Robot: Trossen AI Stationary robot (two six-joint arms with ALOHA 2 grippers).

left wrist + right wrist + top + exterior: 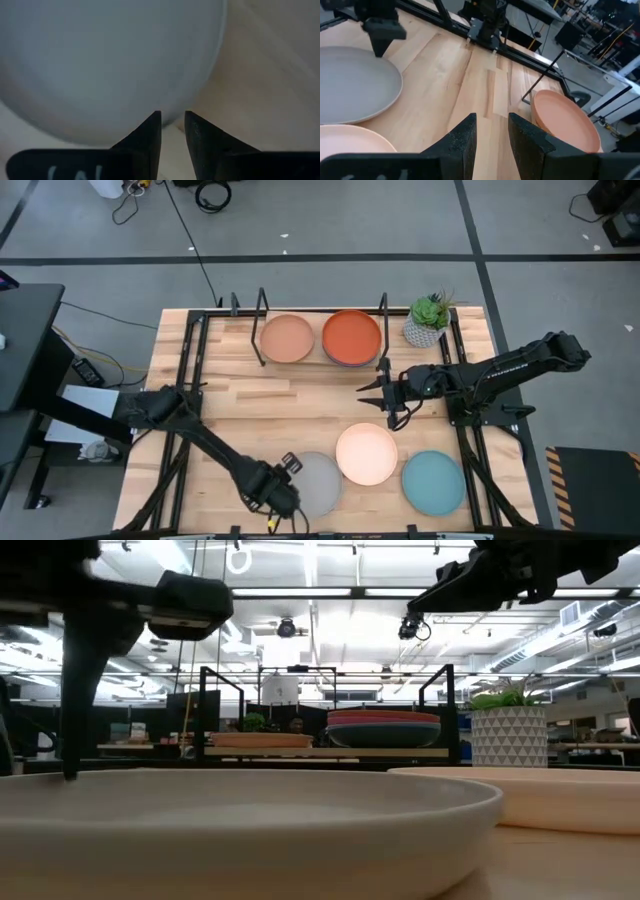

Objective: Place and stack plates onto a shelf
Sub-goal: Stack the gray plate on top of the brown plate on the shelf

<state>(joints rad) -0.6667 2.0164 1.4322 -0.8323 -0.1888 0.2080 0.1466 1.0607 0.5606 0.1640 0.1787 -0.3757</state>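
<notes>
grey plate point(318, 483) | cream plate point(366, 453) | teal plate point(433, 482) | orange plate point(351, 336) | tan plate point(287, 338)

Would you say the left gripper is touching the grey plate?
Cannot tell: the left gripper sits at the grey plate rim in the high view, but neither contact nor gap shows plainly.

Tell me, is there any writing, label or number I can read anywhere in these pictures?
None can be read.
Left gripper: pale marks on its dark body at the left wrist view's edge, cut off, unreadable.
Right gripper: similar faint marks, cut off too.
Plates, shelf and plant pot: no text shows.
</notes>
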